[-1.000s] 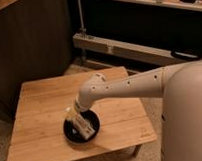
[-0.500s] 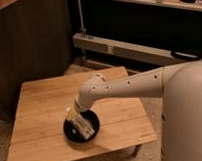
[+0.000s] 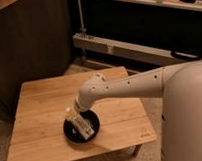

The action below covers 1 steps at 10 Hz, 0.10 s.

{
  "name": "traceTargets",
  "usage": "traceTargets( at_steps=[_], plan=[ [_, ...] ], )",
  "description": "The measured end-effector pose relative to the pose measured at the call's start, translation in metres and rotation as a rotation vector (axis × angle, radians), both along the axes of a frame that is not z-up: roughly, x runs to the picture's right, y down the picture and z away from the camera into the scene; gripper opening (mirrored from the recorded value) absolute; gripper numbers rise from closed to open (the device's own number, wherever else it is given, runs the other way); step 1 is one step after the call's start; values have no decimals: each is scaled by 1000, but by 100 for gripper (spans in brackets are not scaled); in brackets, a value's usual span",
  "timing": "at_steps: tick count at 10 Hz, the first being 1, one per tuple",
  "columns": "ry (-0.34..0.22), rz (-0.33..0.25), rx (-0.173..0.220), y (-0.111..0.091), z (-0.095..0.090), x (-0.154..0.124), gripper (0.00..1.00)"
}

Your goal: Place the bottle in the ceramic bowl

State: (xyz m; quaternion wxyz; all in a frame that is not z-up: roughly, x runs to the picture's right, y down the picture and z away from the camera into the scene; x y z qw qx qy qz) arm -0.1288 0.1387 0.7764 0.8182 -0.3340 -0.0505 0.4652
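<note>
The black ceramic bowl (image 3: 70, 133) sits on the small wooden table (image 3: 40, 102), near its front edge. The slim whitish bottle (image 3: 83, 127) lies slanted inside the bowl, one end up toward my gripper and the other near the bowl's front right rim. My gripper (image 3: 75, 115) hangs off the white arm right over the bowl's back edge, at the bottle's upper end. The wrist hides where it meets the bottle.
My white arm (image 3: 129, 86) reaches in from the right across the table. A dark wall and a low metal rail (image 3: 118, 47) stand behind the table. The floor shows to the right of the table.
</note>
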Motion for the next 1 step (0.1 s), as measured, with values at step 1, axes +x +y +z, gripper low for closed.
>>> traceTargets(
  at_steps=[1],
  plan=[
    [0,0,0,0,0,0,80]
  ],
)
